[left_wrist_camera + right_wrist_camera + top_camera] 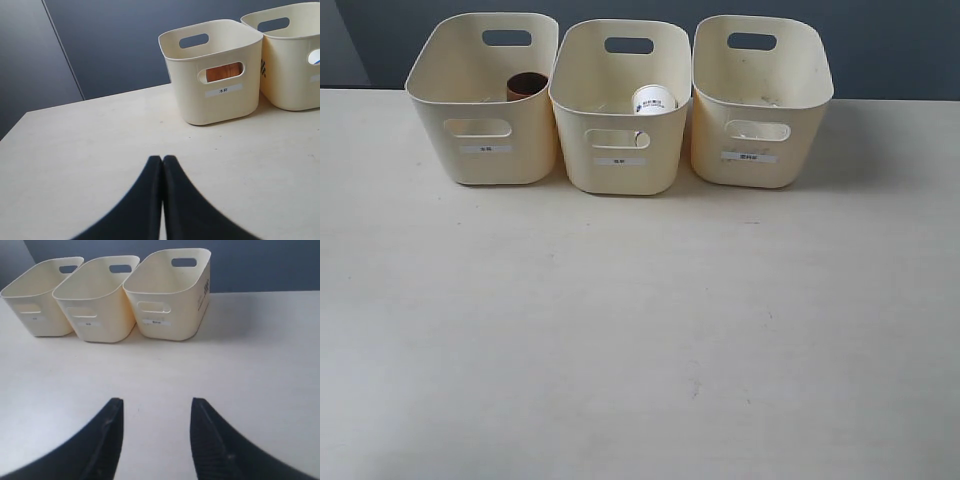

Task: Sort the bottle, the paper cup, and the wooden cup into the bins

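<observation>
3 cream plastic bins (620,175) stand side by side at the back of a pale flat table (640,330), with a dark blue-grey wall (890,45) behind.
The round brown wooden cup (525,86) is in the left bin (525,165) and the white paper cup (654,99) is in the middle bin (575,150). I cannot make out the clear bottle. A wide stretch of table lies in front. The left pincer (162,165) is closed on nothing, and the right pincer (157,407) is open and holds nothing.

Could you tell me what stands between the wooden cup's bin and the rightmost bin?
The middle bin, holding the paper cup; the exterior view shows it.
</observation>
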Robot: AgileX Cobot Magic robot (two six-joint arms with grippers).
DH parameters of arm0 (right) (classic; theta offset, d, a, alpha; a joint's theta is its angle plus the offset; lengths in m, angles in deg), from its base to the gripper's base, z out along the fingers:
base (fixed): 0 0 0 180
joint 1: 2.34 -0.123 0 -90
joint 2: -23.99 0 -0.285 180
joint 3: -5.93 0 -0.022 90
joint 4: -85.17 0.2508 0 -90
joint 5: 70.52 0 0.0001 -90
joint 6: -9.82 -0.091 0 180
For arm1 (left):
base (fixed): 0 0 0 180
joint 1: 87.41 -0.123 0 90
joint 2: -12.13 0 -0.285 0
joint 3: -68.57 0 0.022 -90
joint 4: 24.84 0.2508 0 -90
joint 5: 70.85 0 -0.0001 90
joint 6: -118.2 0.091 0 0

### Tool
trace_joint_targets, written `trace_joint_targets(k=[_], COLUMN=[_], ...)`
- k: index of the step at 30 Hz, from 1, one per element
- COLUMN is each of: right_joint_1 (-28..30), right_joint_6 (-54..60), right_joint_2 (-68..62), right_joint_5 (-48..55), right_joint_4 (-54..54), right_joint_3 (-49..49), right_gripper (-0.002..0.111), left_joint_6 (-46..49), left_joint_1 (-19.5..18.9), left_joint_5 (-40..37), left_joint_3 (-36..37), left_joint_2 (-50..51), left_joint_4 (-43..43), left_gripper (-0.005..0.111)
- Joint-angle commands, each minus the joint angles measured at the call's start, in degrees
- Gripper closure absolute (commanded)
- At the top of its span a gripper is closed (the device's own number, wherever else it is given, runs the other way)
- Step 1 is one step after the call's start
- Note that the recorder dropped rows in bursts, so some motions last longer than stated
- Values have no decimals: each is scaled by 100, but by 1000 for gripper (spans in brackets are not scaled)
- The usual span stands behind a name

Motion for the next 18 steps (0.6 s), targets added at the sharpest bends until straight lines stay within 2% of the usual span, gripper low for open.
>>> trace_joint_targets(k=[1,18], right_joint_1=[26,26], right_joint_6=[-34,-34], right_joint_2=[29,29], right_joint_5=[90,-1854], right_joint_4=[548,705], right_joint_3=[237,836], right_gripper=[66,66], left_joint_6=[-11,-11], left_joint_1=[18,18], left_joint_5=[29,29], left_joint_3=[7,7], left_joint_2=[-28,-28], left_joint_4=[33,33], left_gripper=[107,107])
